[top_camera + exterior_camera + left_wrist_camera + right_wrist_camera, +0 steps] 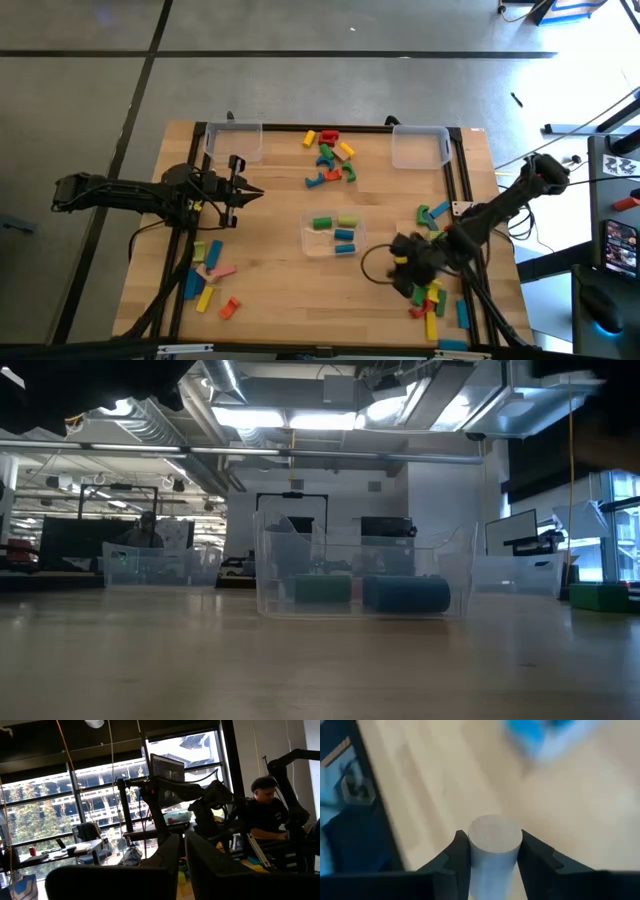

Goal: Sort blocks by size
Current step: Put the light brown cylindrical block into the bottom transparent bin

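Painted blocks lie in groups on the wooden table: a far-centre cluster [330, 155], a near-left group [210, 275] and a near-right pile [432, 300]. More blocks rest in the clear centre bin [332, 235], whose green [320, 590] and blue [405, 595] pieces show in the low view. My right gripper [400, 268] hovers beside the near-right pile, shut on a pale cylinder block [494, 850]. My left gripper [255, 190] waits shut at the table's left side, raised and holding nothing. My right gripper pinches the pale cylinder's round sides [472, 855] between its two fingers. The cylinder lies along the fingers, its flat end face [495, 834] sticking out past the fingertips. The fingers slant downward, and the block is lifted clear of the table.
Two clear bins stand at the far edge, left [235, 140] and right [420, 145]. A green and a blue block [432, 213] lie by the right rail. Bare wood stretches between the centre bin and my left gripper. A person sits beyond the table's right side [265, 815].
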`<act>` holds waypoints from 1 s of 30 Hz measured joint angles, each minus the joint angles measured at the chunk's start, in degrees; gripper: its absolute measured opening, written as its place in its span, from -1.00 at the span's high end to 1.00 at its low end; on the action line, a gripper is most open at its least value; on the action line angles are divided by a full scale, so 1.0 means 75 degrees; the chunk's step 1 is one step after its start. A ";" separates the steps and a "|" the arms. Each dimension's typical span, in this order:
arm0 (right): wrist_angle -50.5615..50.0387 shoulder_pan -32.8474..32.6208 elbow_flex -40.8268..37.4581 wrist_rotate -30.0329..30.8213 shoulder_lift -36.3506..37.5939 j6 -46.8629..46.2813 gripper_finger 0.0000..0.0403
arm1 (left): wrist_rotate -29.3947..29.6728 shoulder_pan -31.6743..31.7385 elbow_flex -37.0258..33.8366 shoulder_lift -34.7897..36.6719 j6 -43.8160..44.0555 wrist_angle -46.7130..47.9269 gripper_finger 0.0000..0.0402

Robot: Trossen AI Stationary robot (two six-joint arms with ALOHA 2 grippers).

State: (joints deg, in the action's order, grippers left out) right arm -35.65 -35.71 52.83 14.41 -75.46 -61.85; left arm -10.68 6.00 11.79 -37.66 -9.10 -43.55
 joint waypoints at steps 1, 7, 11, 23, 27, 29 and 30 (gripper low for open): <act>0.0068 0.0150 0.0001 0.0315 0.0000 0.0372 0.36 | 0.0000 0.0000 0.0000 0.0001 -0.0005 0.0000 0.88; 0.1047 0.1028 0.0002 0.1904 0.0000 0.2881 0.36 | 0.0000 0.0003 0.0000 -0.0001 -0.0032 0.0000 0.88; 0.2238 0.1608 0.0005 0.2562 -0.0186 0.4696 0.36 | 0.0244 0.0002 0.0000 0.0000 -0.0038 0.0029 0.88; 0.4881 0.2966 0.0007 0.0763 -0.1616 0.7344 0.35 | 0.1702 -0.0003 0.0000 -0.0018 0.0242 0.1329 0.88; 0.5055 0.3084 0.0007 -0.0014 -0.2080 0.7435 0.35 | 0.2052 -0.0003 0.0000 -0.0195 0.0359 0.1574 0.88; 0.5201 0.3072 0.0007 -0.0301 -0.2272 0.7503 0.35 | 0.2078 -0.0003 0.0000 -0.0377 0.0395 0.1565 0.88; 0.5270 0.3072 0.0007 -0.0352 -0.2359 0.7511 0.35 | 0.2081 -0.0003 0.0000 -0.0495 0.0399 0.1488 0.88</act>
State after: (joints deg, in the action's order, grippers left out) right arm 3.88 -12.67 52.88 11.77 -93.16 -5.52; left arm 4.93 5.98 11.79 -41.37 -6.11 -32.39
